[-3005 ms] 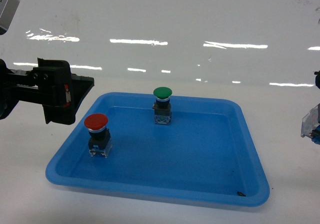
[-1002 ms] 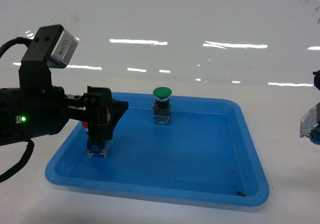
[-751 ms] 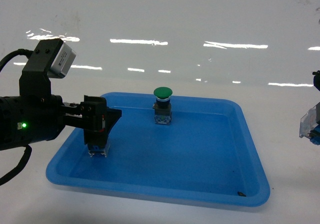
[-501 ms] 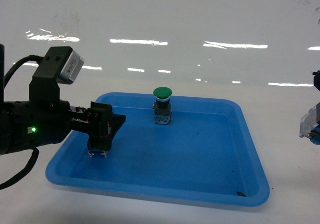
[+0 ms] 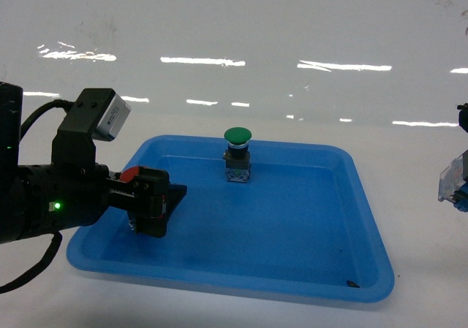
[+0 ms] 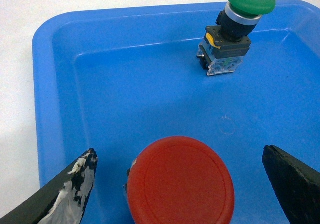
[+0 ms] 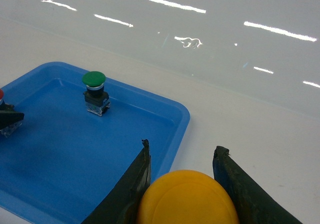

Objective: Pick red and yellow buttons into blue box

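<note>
The red button (image 6: 180, 184) stands in the shallow blue tray (image 6: 50, 84), its cap filling the lower middle of the left wrist view. My left gripper (image 6: 179, 150) is open around it, with a gap between the cap and each finger. In the head view the left gripper (image 5: 156, 205) hides most of the red button (image 5: 129, 174). My right gripper (image 7: 183, 148) is shut on the yellow button (image 7: 187, 199) and holds it above the table, right of the tray. The right gripper (image 5: 453, 183) shows only at the head view's right edge. The blue box is out of view.
A green button (image 5: 237, 153) stands upright at the back of the tray (image 5: 219, 284), well apart from the red one. It also shows as the green button (image 6: 235, 29) ahead of my left gripper. A glossy white wall rises behind the white table.
My left gripper has come in from the left and sunk lower around the red button, now hiding its clear base. The right gripper has not moved.
</note>
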### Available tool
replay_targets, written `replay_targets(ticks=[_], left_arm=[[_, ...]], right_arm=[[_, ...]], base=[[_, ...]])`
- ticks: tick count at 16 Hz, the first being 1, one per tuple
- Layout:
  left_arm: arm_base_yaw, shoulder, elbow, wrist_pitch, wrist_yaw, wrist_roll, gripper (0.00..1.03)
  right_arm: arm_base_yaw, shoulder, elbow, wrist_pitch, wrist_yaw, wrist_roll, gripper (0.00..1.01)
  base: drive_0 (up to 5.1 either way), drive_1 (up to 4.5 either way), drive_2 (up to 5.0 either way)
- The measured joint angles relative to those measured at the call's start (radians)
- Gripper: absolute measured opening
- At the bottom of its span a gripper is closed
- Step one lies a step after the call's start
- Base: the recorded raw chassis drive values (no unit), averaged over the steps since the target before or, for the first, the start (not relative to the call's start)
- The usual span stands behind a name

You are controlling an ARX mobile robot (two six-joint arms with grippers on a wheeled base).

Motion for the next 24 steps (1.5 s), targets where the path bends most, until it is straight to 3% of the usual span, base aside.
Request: replay_targets(ticks=[8,10,12,13,16,17,18,24], left_arm=[[-0.003,0.003,0.000,0.000,0.000,0.001,0.98],[-0.013,0.026,0.000,-0.013,0.002,0.041,0.98],[-0.013,0.026,0.000,-0.013,0.002,0.044,0.28],[-0.013,0.026,0.000,-0.011,0.002,0.045,0.25],[0.003,-0.013,-0.014,-0.036,-0.026,0.046,0.24],[0.027,-0.109,-0.035,-0.065,-0.046,0.028,0.24],[0.058,-0.341,-0.072,-0.112,-0.080,-0.008,0.24],[0.096,-0.763,-0.160,-0.279,-0.122,-0.087,0.24]], right_arm=[[0.000,0.000,0.000,0.000,0.000,0.000,0.32],[0.000,0.000,0.000,0.000,0.000,0.000,0.32],[0.000,0.000,0.000,0.000,0.000,0.000,0.32],[0.000,0.000,0.000,0.000,0.000,0.000,0.32],[0.000,0.000,0.000,0.000,0.000,0.000,0.32],[0.000,0.000,0.000,0.000,0.000,0.000,0.32],[0.000,0.000,0.000,0.000,0.000,0.000,0.32],[0.000,0.000,0.000,0.000,0.000,0.000,0.32]], base=[[0.0,0.00,0.0],[0.0,0.00,0.0],[0.0,0.00,0.0],[0.0,0.00,0.0],[0.0,0.00,0.0],[0.0,0.00,0.0],[0.0,0.00,0.0],[0.0,0.00,0.0]])
